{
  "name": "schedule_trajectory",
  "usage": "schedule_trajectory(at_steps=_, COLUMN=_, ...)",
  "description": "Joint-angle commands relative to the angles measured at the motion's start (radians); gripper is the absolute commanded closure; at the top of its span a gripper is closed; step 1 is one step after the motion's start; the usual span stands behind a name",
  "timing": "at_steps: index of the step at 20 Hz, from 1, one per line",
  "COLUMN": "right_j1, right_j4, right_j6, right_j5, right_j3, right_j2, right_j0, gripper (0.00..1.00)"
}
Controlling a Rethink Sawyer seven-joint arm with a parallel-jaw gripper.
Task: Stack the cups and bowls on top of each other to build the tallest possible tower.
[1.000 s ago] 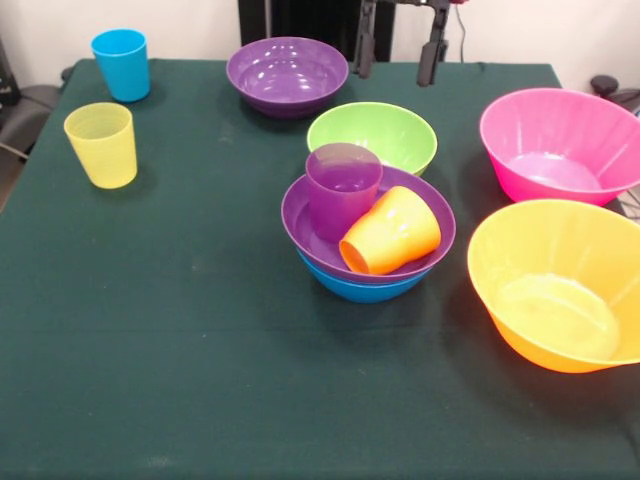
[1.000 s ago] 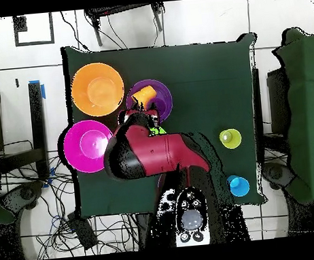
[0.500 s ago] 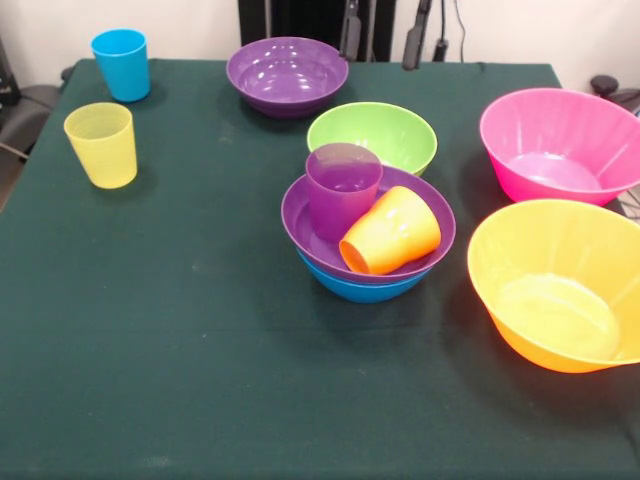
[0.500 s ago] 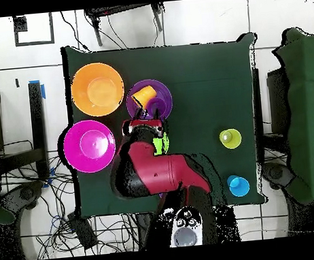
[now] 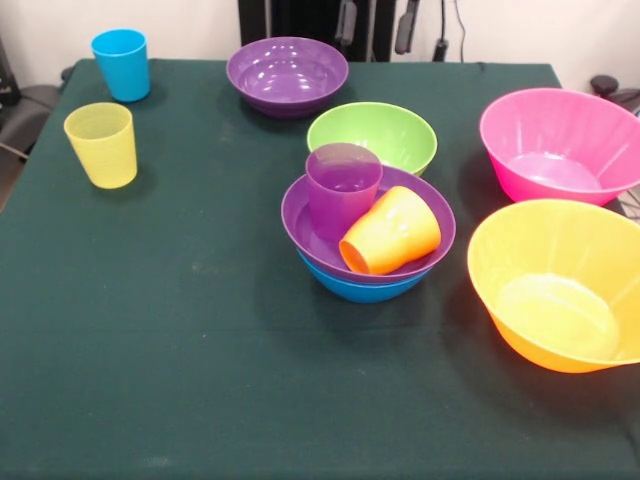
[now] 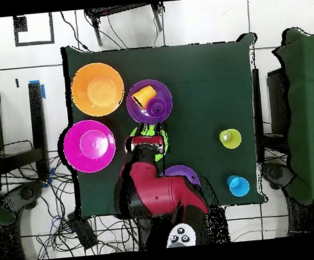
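The tower stands mid-table: a blue bowl (image 5: 365,288) lowest, with a purple bowl (image 5: 420,215) nested in it. Inside that bowl a purple cup (image 5: 343,188) stands upright and an orange cup (image 5: 392,231) lies on its side against it. Just behind sits a green bowl (image 5: 372,135), and farther back a second purple bowl (image 5: 287,74). A blue cup (image 5: 121,63) and a yellow cup (image 5: 101,144) stand at the left. My gripper (image 5: 377,25) hangs open and empty at the top edge, beyond the green bowl. In the overhead view the red arm (image 6: 155,190) covers part of the green bowl (image 6: 146,131).
A large pink bowl (image 5: 560,145) and a large orange bowl (image 5: 558,283) sit along the right side, the orange one nearer the front edge. From above they lie at the left, orange bowl (image 6: 97,89) and pink bowl (image 6: 88,145). Dark green cloth covers the table (image 5: 180,350).
The arm has drawn back toward its base and the open fingertips have moved back level with it. In the overhead view the second purple bowl has come out from under the arm.
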Motion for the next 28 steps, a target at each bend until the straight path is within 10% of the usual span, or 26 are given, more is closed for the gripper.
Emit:
schedule_trajectory(at_steps=1, right_j1=0.080, right_j4=-0.053, right_j6=0.114, right_j5=-0.059, right_j3=0.088, right_j2=0.012, right_j0=0.007, gripper=0.00)
schedule_trajectory(at_steps=15, right_j1=-0.035, right_j4=-0.113, right_j6=0.130, right_j5=-0.009, right_j3=0.183, right_j2=0.070, right_j0=-0.055, gripper=0.00)
schedule_trajectory(at_steps=28, right_j1=0.067, right_j4=-0.141, right_j6=0.139, right_j5=-0.121, right_j3=0.204, right_j2=0.049, right_j0=-0.080, gripper=0.00)
